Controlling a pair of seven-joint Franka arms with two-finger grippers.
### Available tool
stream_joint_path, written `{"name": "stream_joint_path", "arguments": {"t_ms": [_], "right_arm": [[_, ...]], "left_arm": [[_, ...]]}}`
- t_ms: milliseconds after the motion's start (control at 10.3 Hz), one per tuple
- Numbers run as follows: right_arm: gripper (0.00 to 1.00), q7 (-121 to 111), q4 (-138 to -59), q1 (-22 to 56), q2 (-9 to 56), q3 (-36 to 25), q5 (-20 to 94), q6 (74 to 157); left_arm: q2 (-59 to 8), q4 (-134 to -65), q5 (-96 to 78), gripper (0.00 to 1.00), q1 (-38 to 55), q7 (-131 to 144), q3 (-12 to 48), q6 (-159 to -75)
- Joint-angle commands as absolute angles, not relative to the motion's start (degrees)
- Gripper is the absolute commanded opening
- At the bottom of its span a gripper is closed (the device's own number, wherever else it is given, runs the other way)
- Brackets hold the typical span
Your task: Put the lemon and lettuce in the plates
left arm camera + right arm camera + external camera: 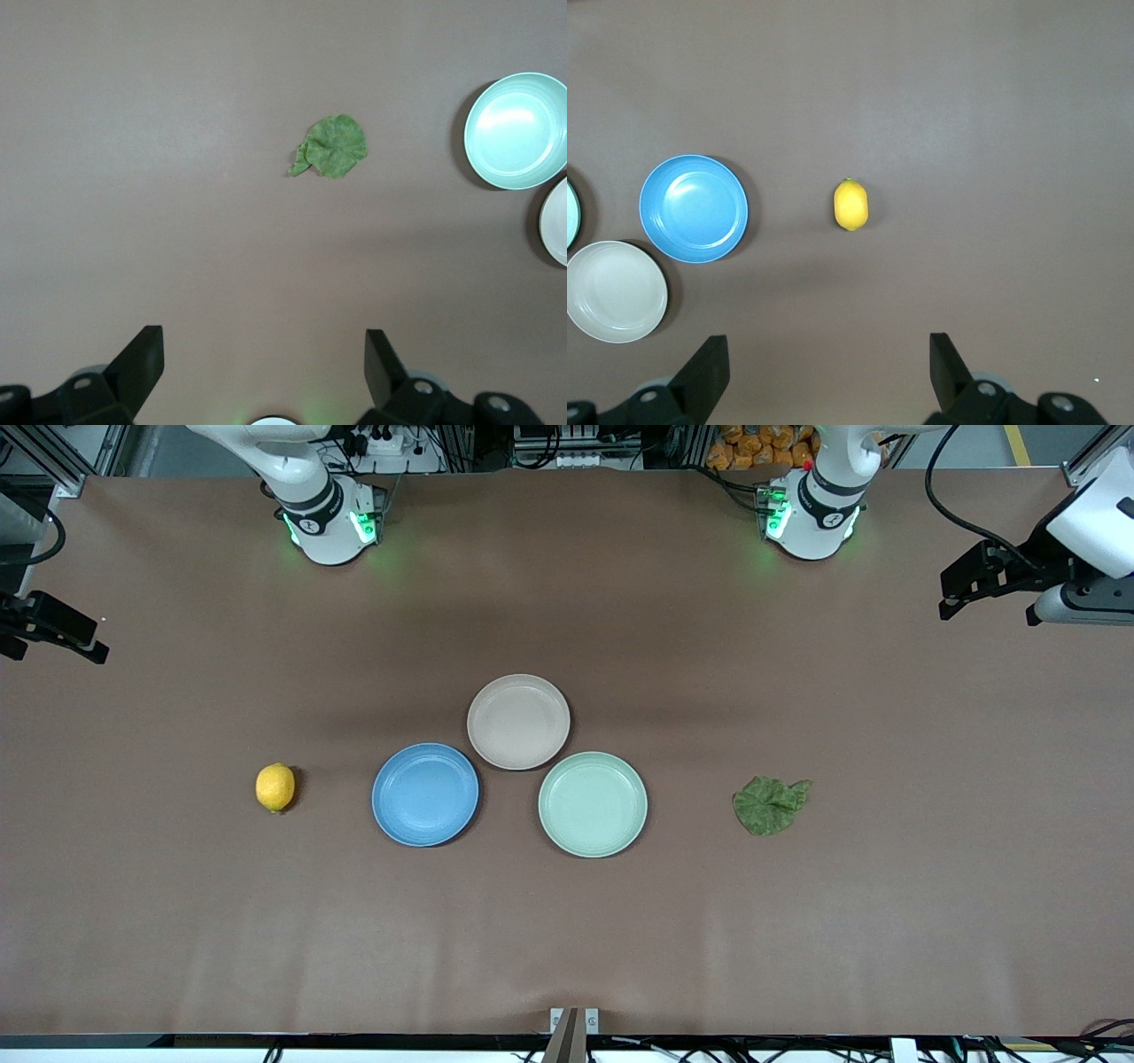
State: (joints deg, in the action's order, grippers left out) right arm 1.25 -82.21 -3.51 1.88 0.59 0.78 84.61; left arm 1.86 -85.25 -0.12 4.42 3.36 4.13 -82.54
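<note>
The yellow lemon [275,787] lies on the brown table toward the right arm's end, beside the blue plate [425,794]. The beige-pink plate [518,721] sits farther from the front camera, touching neither. The dark green lettuce leaf [769,804] lies flat toward the left arm's end. My left gripper [264,341] is open and empty, high over the table, with the lettuce [332,147] below it. My right gripper [828,345] is open and empty, high over the table, with the lemon [851,204] and the blue plate [694,208] below it.
A pale mint-green plate [593,803] sits between the blue plate and the lettuce. All three plates are empty. The two arm bases [330,522] [811,514] stand at the table's edge farthest from the front camera.
</note>
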Motion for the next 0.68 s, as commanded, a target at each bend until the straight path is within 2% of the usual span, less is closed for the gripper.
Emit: {"name": "stream_joint_path", "arguments": {"t_ms": [0, 581], "right_arm": [[1.00, 2.02, -81.04, -3.87, 2.20, 0.88, 0.97, 83.67], [1.00, 2.02, -81.12, -3.87, 2.29, 0.88, 0.97, 83.50]], "left_arm": [[2.55, -85.60, -1.41, 1.00, 4.13, 2.29, 3.96, -81.83], [2.55, -87.62, -1.32, 1.00, 4.31, 2.99, 4.13, -80.86]]}}
